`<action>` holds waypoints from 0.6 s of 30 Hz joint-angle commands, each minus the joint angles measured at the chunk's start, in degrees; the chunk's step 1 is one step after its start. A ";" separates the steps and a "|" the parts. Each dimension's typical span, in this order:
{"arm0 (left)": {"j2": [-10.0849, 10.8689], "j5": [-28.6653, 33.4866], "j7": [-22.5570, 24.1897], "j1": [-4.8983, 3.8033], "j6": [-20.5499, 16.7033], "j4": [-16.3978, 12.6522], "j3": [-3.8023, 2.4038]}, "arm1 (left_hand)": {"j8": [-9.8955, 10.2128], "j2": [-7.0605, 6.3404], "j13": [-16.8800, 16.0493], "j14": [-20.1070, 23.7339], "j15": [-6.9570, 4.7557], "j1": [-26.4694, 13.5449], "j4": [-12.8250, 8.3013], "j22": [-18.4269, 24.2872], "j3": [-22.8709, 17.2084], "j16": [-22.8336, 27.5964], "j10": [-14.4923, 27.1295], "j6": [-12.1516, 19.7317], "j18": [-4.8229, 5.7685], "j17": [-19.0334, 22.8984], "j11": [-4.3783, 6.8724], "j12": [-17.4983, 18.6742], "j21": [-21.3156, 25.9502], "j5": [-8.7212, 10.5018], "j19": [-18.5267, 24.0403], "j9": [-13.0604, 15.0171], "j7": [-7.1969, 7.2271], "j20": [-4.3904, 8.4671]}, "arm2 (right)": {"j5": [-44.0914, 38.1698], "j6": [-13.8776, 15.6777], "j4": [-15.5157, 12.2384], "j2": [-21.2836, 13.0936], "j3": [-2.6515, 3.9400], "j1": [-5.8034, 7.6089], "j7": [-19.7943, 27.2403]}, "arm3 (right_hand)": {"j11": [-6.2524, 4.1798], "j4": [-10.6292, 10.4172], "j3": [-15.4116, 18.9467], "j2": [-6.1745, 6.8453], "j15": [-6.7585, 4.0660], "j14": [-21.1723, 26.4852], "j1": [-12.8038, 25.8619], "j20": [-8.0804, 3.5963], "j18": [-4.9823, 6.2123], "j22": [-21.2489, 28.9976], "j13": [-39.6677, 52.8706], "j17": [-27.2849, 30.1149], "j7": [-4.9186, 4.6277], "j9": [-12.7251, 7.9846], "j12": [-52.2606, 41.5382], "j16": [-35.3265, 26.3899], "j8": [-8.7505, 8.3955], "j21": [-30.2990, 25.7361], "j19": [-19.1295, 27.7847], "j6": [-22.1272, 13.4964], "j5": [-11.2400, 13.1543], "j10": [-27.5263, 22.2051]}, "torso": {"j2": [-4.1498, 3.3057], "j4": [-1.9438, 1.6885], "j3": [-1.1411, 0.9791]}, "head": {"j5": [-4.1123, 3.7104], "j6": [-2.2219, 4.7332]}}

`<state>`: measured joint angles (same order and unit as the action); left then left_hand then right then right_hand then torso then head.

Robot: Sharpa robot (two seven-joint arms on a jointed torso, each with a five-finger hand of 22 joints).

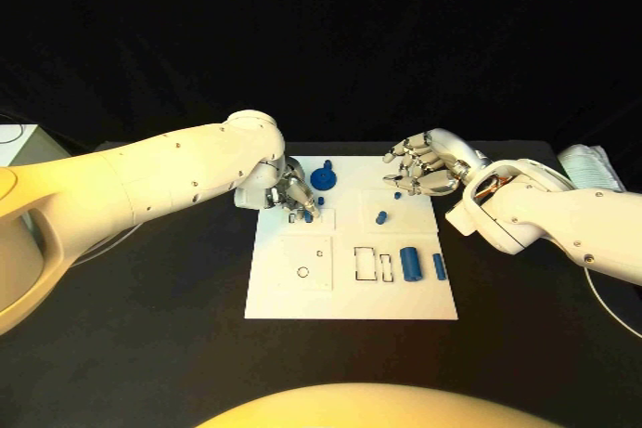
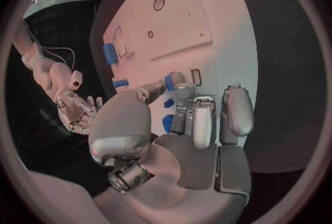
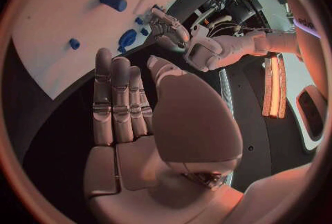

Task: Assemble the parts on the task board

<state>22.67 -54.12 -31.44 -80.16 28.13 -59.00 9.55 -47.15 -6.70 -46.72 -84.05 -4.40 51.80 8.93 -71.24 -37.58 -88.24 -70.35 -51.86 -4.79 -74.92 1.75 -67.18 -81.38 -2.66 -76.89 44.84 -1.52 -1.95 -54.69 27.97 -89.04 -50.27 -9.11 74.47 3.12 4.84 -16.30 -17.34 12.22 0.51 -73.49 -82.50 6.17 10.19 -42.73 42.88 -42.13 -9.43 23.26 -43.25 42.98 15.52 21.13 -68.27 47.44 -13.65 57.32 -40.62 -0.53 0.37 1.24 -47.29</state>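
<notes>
The white task board (image 1: 351,293) lies in the middle of the black table. My left hand (image 1: 285,192) is over its far left part and pinches a small blue part (image 1: 308,217) between thumb and a finger, low at the board; the left wrist view shows this part (image 2: 169,82) at the fingertips. My right hand (image 1: 426,167) hovers over the far right corner, fingers partly bent, holding nothing. A blue gear-like part (image 1: 327,178), three small blue pegs (image 1: 397,195) (image 1: 381,216), a thick blue cylinder (image 1: 409,264) and a thin blue pin (image 1: 439,266) lie on the board.
Rectangular slot outlines (image 1: 364,264) and small holes (image 1: 303,271) mark the board's near half. A white bundle (image 1: 593,166) lies at the table's far right edge. A pale box (image 1: 19,140) stands at the far left.
</notes>
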 commanded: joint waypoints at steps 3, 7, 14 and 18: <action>0.09 -1.11 -0.54 0.38 0.62 0.20 0.27 | 0.47 -1.02 0.00 -4.94 -0.39 -1.25 1.16 0.00 2.44 0.00 0.14 -0.27 0.59 -12.00 0.09 0.24 0.21 -0.14 -0.16 0.17 -0.34 0.19 | -0.53 -0.76 -0.11 -0.03 0.01 -0.02 0.48 | -0.05 -0.14 -0.17 -0.04 -0.08 -0.35 0.70 0.20 0.22 0.15 -0.12 -0.11 -0.27 -0.09 -0.25 -0.22 0.19 -0.43 -0.40 -0.16 -0.36 -0.33 | 0.02 -0.05 0.00 | -0.04 -0.03; 0.16 -1.15 -0.53 0.38 0.66 0.19 0.27 | 0.57 -1.56 -0.02 -4.95 -0.39 -1.55 2.05 -0.02 4.14 0.00 0.15 -0.32 0.59 -12.02 0.08 0.24 0.24 -0.14 -0.17 0.24 -0.33 0.18 | -0.53 -0.78 -0.12 -0.04 0.01 -0.02 0.51 | -0.05 -0.14 -0.17 -0.04 -0.08 -0.35 0.70 0.20 0.22 0.15 -0.12 -0.11 -0.27 -0.09 -0.25 -0.22 0.19 -0.43 -0.40 -0.16 -0.36 -0.33 | 0.03 -0.05 -0.01 | -0.04 -0.02; 0.36 -1.17 -0.48 0.39 0.57 -0.10 0.27 | 0.70 -2.57 -0.15 -4.96 -0.45 -1.75 4.05 -0.11 7.73 -0.01 0.13 -0.42 0.60 -12.07 0.14 0.18 0.26 -0.15 -0.23 0.43 -0.23 0.22 | -0.53 -0.80 -0.09 -0.07 0.01 -0.02 0.52 | -0.01 -0.18 -0.07 0.11 -0.04 -0.34 0.97 0.23 0.20 0.27 -0.23 -0.18 -0.29 -0.13 -0.31 -0.37 0.20 -0.58 -0.41 -0.29 -0.35 -0.41 | 0.00 0.02 0.00 | -0.06 -0.01; 0.58 -1.18 -0.38 0.41 0.05 -0.55 0.22 | 0.77 -3.00 -0.18 -4.96 -0.49 -1.73 5.43 -0.06 9.85 0.00 0.12 -0.45 0.58 -12.08 0.20 0.18 0.33 -0.15 -0.18 0.54 -0.18 0.27 | -0.53 -0.78 -0.06 -0.07 0.01 -0.02 0.54 | 0.01 -0.20 -0.02 0.16 -0.02 -0.34 1.11 0.24 0.20 0.34 -0.27 -0.22 -0.30 -0.15 -0.35 -0.44 0.20 -0.65 -0.42 -0.36 -0.34 -0.45 | 0.04 -0.01 0.01 | -0.09 0.07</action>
<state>23.24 -54.73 -31.57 -80.02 28.10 -59.27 9.64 -46.55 -9.24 -46.82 -84.05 -4.39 50.03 14.28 -71.27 -27.87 -88.24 -70.34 -52.15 -4.79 -74.93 1.74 -67.18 -81.38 -2.66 -76.89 45.31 -1.62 -1.96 -54.70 27.85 -89.06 -50.33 -9.11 74.47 3.16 4.84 -16.30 -17.34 12.29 0.51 -73.49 -81.95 6.37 10.19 -42.44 42.70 -42.27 -9.61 23.19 -43.25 42.74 15.52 20.68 -68.47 47.25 -13.65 57.33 -40.59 -0.53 0.37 1.15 -47.27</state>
